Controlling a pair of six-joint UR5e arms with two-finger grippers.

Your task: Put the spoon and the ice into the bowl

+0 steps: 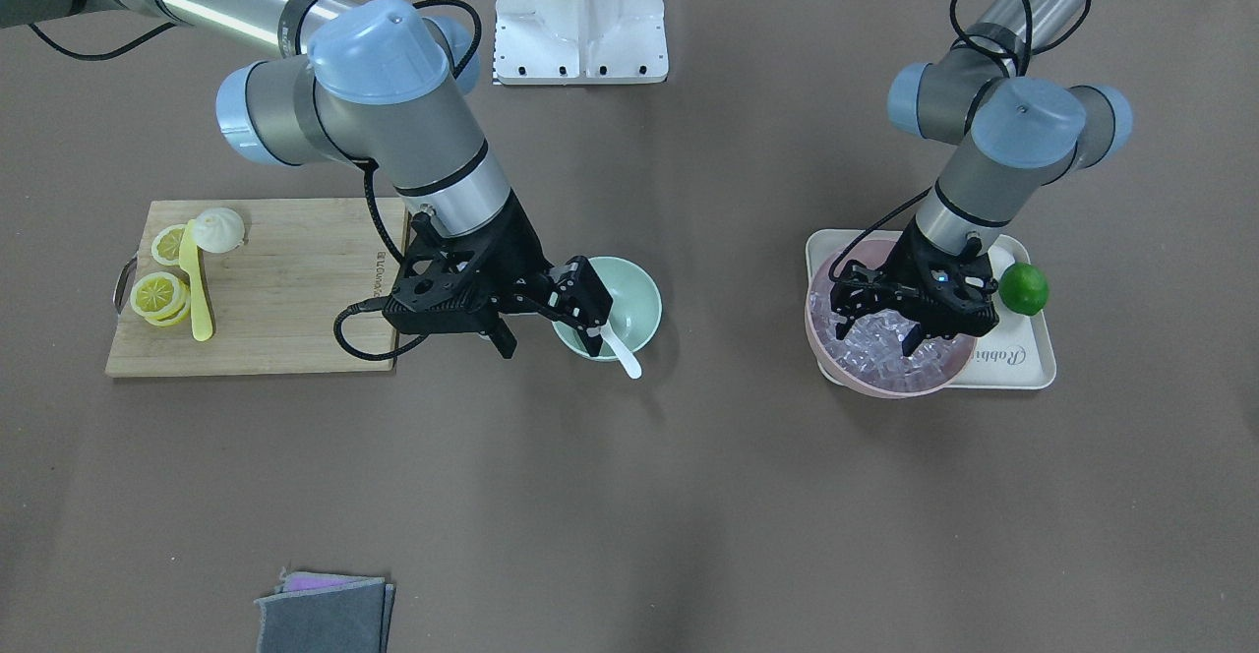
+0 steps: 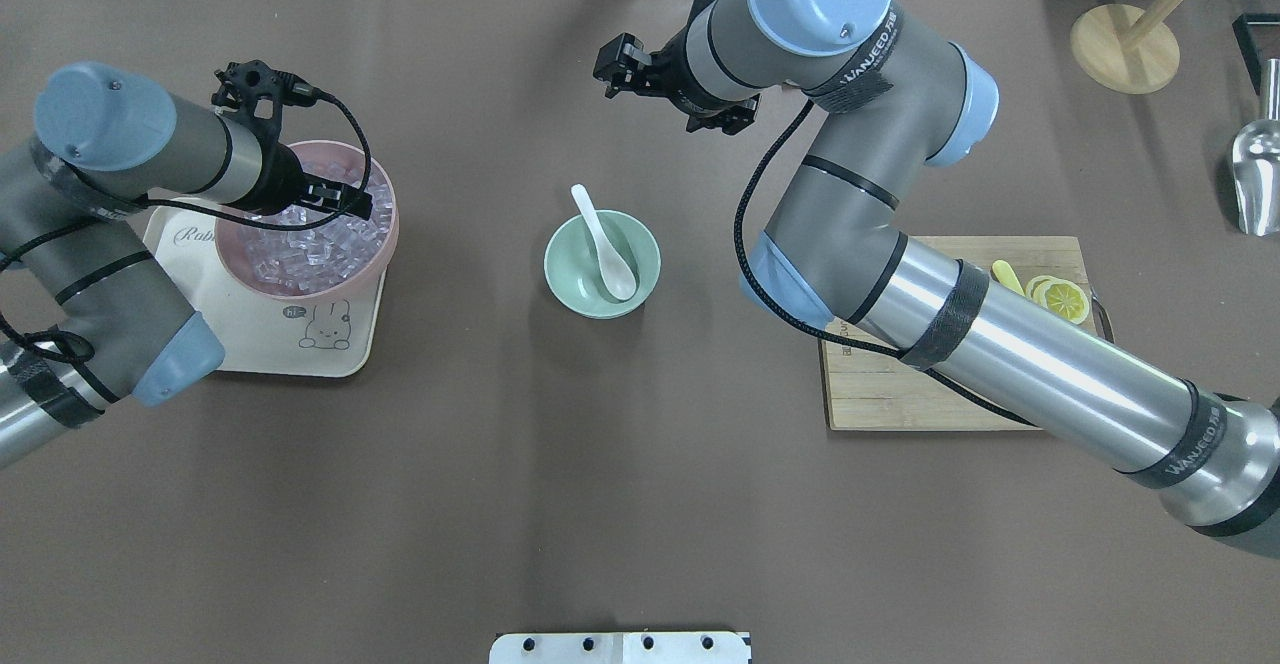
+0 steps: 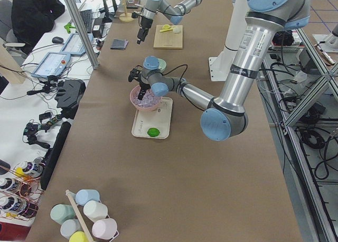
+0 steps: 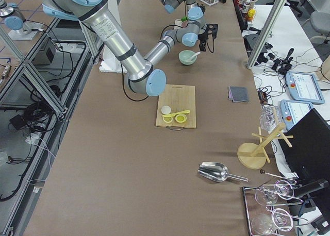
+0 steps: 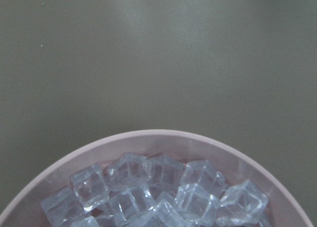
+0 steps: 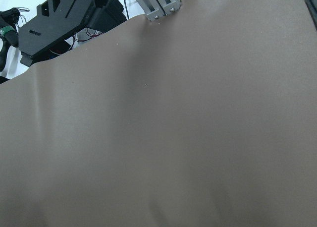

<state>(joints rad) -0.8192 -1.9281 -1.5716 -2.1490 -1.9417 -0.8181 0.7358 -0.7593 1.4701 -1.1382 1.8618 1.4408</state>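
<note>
The white spoon [image 2: 605, 244] lies in the mint-green bowl [image 2: 570, 279] at the table's middle, its handle sticking out over the rim; it also shows in the front view [image 1: 622, 350]. My right gripper [image 1: 546, 324] is open and empty, raised above the table just beyond the bowl [image 1: 634, 289]. The ice [image 2: 310, 244] fills the larger pink bowl [image 2: 385, 229]. My left gripper [image 1: 875, 324] hangs open just over the ice [image 1: 870, 353], with nothing seen between the jaws. The left wrist view shows the ice cubes [image 5: 148, 187] and the pink rim [image 5: 163, 136], but no fingers.
The pink bowl stands on a cream tray [image 1: 1023, 363] with a green lime [image 1: 1024, 288]. A wooden cutting board [image 1: 285, 289] holds lemon slices [image 1: 157, 294] and a yellow knife [image 1: 197, 289]. A grey cloth [image 1: 325, 614], a metal scoop [image 2: 1255, 179] and a wooden stand [image 2: 1125, 44] lie at the edges.
</note>
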